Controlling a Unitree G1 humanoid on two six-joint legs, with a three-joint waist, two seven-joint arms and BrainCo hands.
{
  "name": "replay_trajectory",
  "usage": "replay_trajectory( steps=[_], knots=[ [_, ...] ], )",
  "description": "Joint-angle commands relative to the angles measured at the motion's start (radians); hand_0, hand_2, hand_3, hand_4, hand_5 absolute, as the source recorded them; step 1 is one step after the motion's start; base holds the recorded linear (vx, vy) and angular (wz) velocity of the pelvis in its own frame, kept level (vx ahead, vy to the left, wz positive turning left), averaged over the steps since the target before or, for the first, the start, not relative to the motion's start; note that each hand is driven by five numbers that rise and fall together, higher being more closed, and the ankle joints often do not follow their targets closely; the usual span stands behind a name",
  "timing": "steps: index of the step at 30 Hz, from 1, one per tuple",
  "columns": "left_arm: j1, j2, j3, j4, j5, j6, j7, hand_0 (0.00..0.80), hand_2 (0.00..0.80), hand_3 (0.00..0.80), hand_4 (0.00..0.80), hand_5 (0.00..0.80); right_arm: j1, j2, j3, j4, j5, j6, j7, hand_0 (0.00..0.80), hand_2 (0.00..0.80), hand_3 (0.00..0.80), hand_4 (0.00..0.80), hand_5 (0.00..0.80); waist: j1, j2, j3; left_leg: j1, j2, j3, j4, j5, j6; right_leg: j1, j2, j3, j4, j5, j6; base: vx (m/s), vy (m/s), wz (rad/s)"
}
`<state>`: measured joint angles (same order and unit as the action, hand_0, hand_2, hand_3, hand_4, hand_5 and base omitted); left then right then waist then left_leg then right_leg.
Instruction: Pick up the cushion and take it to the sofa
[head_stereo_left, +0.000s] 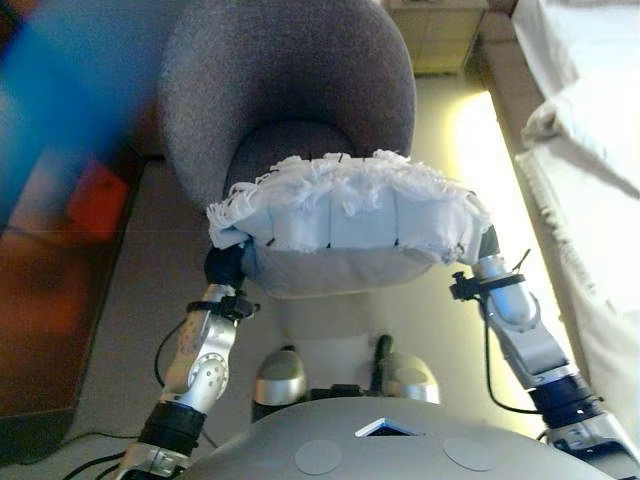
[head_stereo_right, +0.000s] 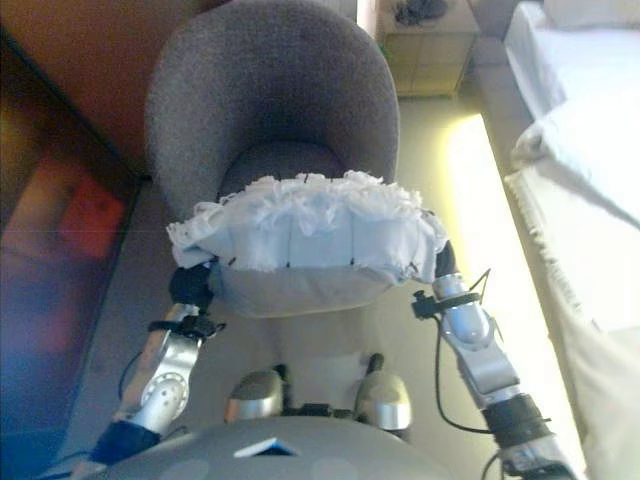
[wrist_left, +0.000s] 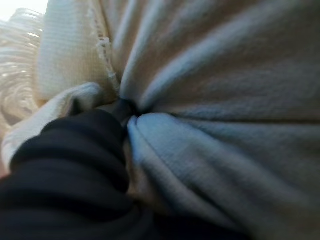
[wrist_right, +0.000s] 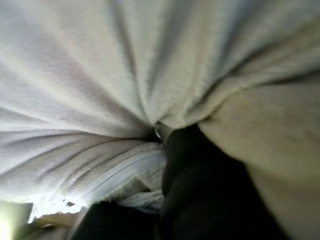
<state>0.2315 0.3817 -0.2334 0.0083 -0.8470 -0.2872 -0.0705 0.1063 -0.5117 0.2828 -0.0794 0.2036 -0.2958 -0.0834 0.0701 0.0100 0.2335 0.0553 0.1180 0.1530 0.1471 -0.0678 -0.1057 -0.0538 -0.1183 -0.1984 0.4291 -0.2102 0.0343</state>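
Observation:
A white cushion (head_stereo_left: 340, 210) with a fringed top and a grey underside is held up between my two hands, just in front of the seat of a grey armchair (head_stereo_left: 290, 80). My left hand (head_stereo_left: 225, 265) presses into the cushion's left end, and my right hand (head_stereo_left: 488, 245) presses into its right end. In the left wrist view, the dark cover (wrist_left: 65, 165) is pushed into the creased cushion fabric (wrist_left: 225, 90). The right wrist view shows the same, with the cover (wrist_right: 200, 180) sunk in the cloth (wrist_right: 100, 65). The cushion hides what both hands are doing.
The armchair stands straight ahead, close behind the cushion. A white-covered bed or couch (head_stereo_left: 580, 120) runs along the right side. A dark wooden cabinet (head_stereo_left: 60, 250) stands on the left. A small pale cabinet (head_stereo_left: 440, 35) is at the back, past a strip of pale floor (head_stereo_left: 470, 140).

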Motion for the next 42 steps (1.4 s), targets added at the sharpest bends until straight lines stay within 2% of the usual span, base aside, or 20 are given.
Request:
replay_trajectory(
  steps=[1, 4, 9, 11, 12, 13, 15, 17, 18, 20, 22, 24, 25, 28, 30, 32, 34, 37, 39, 42],
  knots=[
    [-0.096, -0.048, -0.027, -0.149, -0.001, -0.104, -0.031, 0.800, 0.800, 0.800, 0.800, 0.800, -0.090, 0.035, 0.050, -0.143, -0.040, -0.078, 0.010, 0.800, 0.800, 0.800, 0.800, 0.800, 0.022, 0.012, -0.016, -0.175, -0.035, -0.026, -0.056, 0.244, 0.002, 0.297, 0.077, 0.016, -0.375, 0.087, 0.004, 0.447, 0.032, 0.42],
    [-0.076, -0.054, -0.033, -0.151, 0.002, -0.116, -0.019, 0.800, 0.800, 0.800, 0.800, 0.800, -0.080, 0.038, 0.058, -0.144, -0.041, -0.066, 0.011, 0.800, 0.800, 0.800, 0.800, 0.800, 0.056, 0.024, -0.024, -0.204, -0.032, -0.064, -0.154, 0.310, -0.007, 0.347, 0.099, 0.065, -0.356, 0.036, -0.001, 0.494, 0.048, 0.34],
    [-0.059, -0.055, -0.036, -0.152, 0.003, -0.128, -0.022, 0.800, 0.800, 0.800, 0.800, 0.800, -0.062, 0.027, 0.056, -0.145, -0.022, -0.075, 0.021, 0.800, 0.800, 0.800, 0.800, 0.800, 0.082, 0.031, -0.023, -0.265, 0.042, -0.060, -0.195, 0.391, -0.036, 0.402, 0.096, 0.107, -0.291, -0.072, -0.005, 0.534, 0.122, -0.12],
    [-0.065, -0.052, -0.033, -0.145, 0.002, -0.135, -0.035, 0.800, 0.800, 0.800, 0.800, 0.800, -0.063, 0.021, 0.047, -0.144, -0.011, -0.087, 0.023, 0.800, 0.800, 0.800, 0.800, 0.800, 0.092, 0.031, -0.019, -0.295, 0.073, -0.055, -0.190, 0.401, -0.046, 0.421, 0.076, 0.116, -0.254, -0.119, 0.005, 0.560, 0.219, -0.40],
    [-0.074, -0.048, -0.033, -0.139, 0.002, -0.138, -0.035, 0.800, 0.800, 0.800, 0.800, 0.800, -0.072, 0.014, 0.045, -0.141, 0.002, -0.089, 0.025, 0.800, 0.800, 0.800, 0.800, 0.800, 0.091, 0.020, -0.021, -0.296, 0.073, -0.034, -0.191, 0.339, -0.028, 0.415, 0.054, 0.109, -0.232, -0.120, 0.018, 0.592, 0.274, -0.48],
    [-0.086, -0.041, -0.030, -0.140, 0.002, -0.127, -0.028, 0.800, 0.800, 0.800, 0.800, 0.800, -0.076, 0.018, 0.042, -0.140, 0.006, -0.085, 0.023, 0.800, 0.800, 0.800, 0.800, 0.800, 0.092, 0.015, -0.028, -0.290, 0.071, -0.018, -0.177, 0.315, -0.017, 0.417, 0.022, 0.101, -0.194, -0.124, 0.039, 0.567, 0.282, -0.74],
    [-0.094, -0.028, -0.025, -0.133, -0.007, -0.110, -0.026, 0.800, 0.800, 0.800, 0.800, 0.800, -0.071, 0.020, 0.028, -0.141, 0.033, -0.077, 0.025, 0.800, 0.800, 0.800, 0.800, 0.800, 0.097, -0.012, -0.047, -0.301, 0.038, -0.030, -0.110, 0.271, 0.020, 0.431, -0.028, 0.106, -0.142, -0.061, 0.083, 0.569, 0.290, -0.69],
    [-0.095, -0.016, -0.017, -0.132, 0.013, -0.104, -0.059, 0.800, 0.800, 0.800, 0.800, 0.800, -0.047, 0.032, 0.010, -0.156, 0.040, -0.071, 0.013, 0.800, 0.800, 0.800, 0.800, 0.800, 0.110, -0.049, -0.082, -0.312, -0.014, -0.016, -0.057, 0.211, 0.079, 0.439, -0.077, 0.086, -0.074, 0.078, 0.130, 0.494, 0.274, -0.12],
    [-0.090, -0.013, -0.022, -0.138, 0.033, -0.109, -0.062, 0.800, 0.800, 0.800, 0.800, 0.800, -0.043, 0.044, 0.009, -0.158, 0.034, -0.071, 0.003, 0.800, 0.800, 0.800, 0.800, 0.800, 0.118, -0.058, -0.097, -0.308, -0.035, -0.024, -0.051, 0.190, 0.099, 0.426, -0.096, 0.093, -0.010, 0.167, 0.141, 0.524, 0.276, 0.01],
    [-0.088, 0.001, -0.029, -0.149, 0.051, -0.111, -0.058, 0.800, 0.800, 0.800, 0.800, 0.800, -0.036, 0.063, 0.009, -0.169, 0.013, -0.075, -0.016, 0.800, 0.800, 0.800, 0.800, 0.800, 0.116, -0.061, -0.114, -0.284, -0.065, -0.026, -0.045, 0.162, 0.124, 0.385, -0.099, 0.107, 0.088, 0.255, 0.155, 0.544, 0.238, -0.03],
    [-0.111, 0.005, -0.031, -0.142, 0.061, -0.101, -0.049, 0.800, 0.800, 0.800, 0.800, 0.800, -0.046, 0.078, 0.026, -0.167, -0.015, -0.068, -0.040, 0.800, 0.800, 0.800, 0.800, 0.800, 0.093, -0.056, -0.124, -0.245, -0.091, -0.037, -0.054, 0.137, 0.138, 0.307, -0.054, 0.145, 0.130, 0.303, 0.148, 0.496, 0.163, 0.24],
    [-0.146, 0.015, -0.031, -0.138, 0.047, -0.076, -0.052, 0.800, 0.800, 0.800, 0.800, 0.800, -0.054, 0.082, 0.030, -0.161, -0.021, -0.060, -0.067, 0.800, 0.800, 0.800, 0.800, 0.800, 0.057, -0.058, -0.118, -0.207, -0.127, -0.067, -0.068, 0.131, 0.147, 0.233, -0.002, 0.149, 0.108, 0.263, 0.134, 0.466, 0.103, 0.44],
    [-0.159, 0.016, -0.028, -0.127, 0.047, -0.074, -0.059, 0.800, 0.800, 0.800, 0.800, 0.800, -0.056, 0.084, 0.030, -0.153, -0.022, -0.061, -0.071, 0.800, 0.800, 0.800, 0.800, 0.800, 0.039, -0.057, -0.112, -0.183, -0.144, -0.079, -0.071, 0.122, 0.149, 0.184, 0.001, 0.124, 0.057, 0.250, 0.125, 0.446, 0.063, 0.44],
    [-0.162, 0.005, -0.022, -0.122, 0.057, -0.057, -0.054, 0.800, 0.800, 0.800, 0.800, 0.800, -0.052, 0.084, 0.018, -0.136, -0.019, -0.068, -0.067, 0.800, 0.800, 0.800, 0.800, 0.800, -0.010, -0.042, -0.091, -0.088, -0.159, -0.135, -0.091, 0.088, 0.141, 0.050, -0.009, 0.079, -0.068, 0.238, 0.100, 0.475, -0.005, 0.33],
    [-0.146, 0.010, -0.029, -0.127, 0.052, -0.060, -0.070, 0.800, 0.800, 0.800, 0.800, 0.800, -0.027, 0.069, 0.007, -0.142, -0.012, -0.086, -0.064, 0.800, 0.800, 0.800, 0.800, 0.800, -0.059, -0.048, -0.068, -0.017, -0.170, -0.166, -0.090, 0.038, 0.135, -0.023, -0.018, 0.081, -0.190, 0.269, 0.097, 0.491, -0.089, 0.69],
    [-0.135, 0.010, -0.052, -0.129, 0.052, -0.078, -0.090, 0.800, 0.800, 0.800, 0.800, 0.800, -0.026, 0.061, 0.003, -0.138, -0.015, -0.086, -0.076, 0.800, 0.800, 0.800, 0.800, 0.800, -0.103, -0.072, -0.063, 0.047, -0.186, -0.197, -0.080, -0.033, 0.126, -0.091, -0.054, 0.113, -0.336, 0.370, 0.121, 0.529, -0.126, 0.88],
    [-0.133, 0.006, -0.070, -0.130, 0.052, -0.084, -0.094, 0.800, 0.800, 0.800, 0.800, 0.800, -0.036, 0.059, 0.000, -0.120, -0.015, -0.078, -0.086, 0.800, 0.800, 0.800, 0.800, 0.800, -0.128, -0.076, -0.062, 0.098, -0.180, -0.228, -0.075, -0.086, 0.126, -0.108, -0.058, 0.140, -0.403, 0.428, 0.132, 0.545, -0.114, 0.75],
    [-0.131, 0.004, -0.080, -0.120, 0.039, -0.088, -0.097, 0.800, 0.800, 0.800, 0.800, 0.800, -0.045, 0.050, -0.016, -0.108, 0.003, -0.059, -0.074, 0.800, 0.800, 0.800, 0.800, 0.800, -0.153, -0.078, -0.080, 0.170, -0.152, -0.262, -0.083, -0.134, 0.124, -0.111, -0.039, 0.163, -0.416, 0.435, 0.136, 0.457, -0.105, 0.62],
    [-0.130, 0.003, -0.078, -0.119, 0.028, -0.086, -0.090, 0.800, 0.800, 0.800, 0.800, 0.800, -0.043, 0.039, -0.024, -0.115, 0.010, -0.046, -0.057, 0.800, 0.800, 0.800, 0.800, 0.800, -0.158, -0.079, -0.099, 0.187, -0.132, -0.263, -0.075, -0.144, 0.113, -0.093, -0.022, 0.167, -0.414, 0.407, 0.119, 0.370, -0.125, 0.55],
    [-0.131, -0.012, -0.065, -0.117, -0.010, -0.081, -0.067, 0.800, 0.800, 0.800, 0.800, 0.800, -0.036, 0.017, -0.039, -0.128, 0.028, -0.014, -0.030, 0.800, 0.800, 0.800, 0.800, 0.800, -0.168, -0.072, -0.127, 0.192, -0.086, -0.253, -0.031, -0.087, 0.079, -0.068, 0.007, 0.166, -0.414, 0.368, 0.090, 0.272, -0.103, 0.16]
  ],
)
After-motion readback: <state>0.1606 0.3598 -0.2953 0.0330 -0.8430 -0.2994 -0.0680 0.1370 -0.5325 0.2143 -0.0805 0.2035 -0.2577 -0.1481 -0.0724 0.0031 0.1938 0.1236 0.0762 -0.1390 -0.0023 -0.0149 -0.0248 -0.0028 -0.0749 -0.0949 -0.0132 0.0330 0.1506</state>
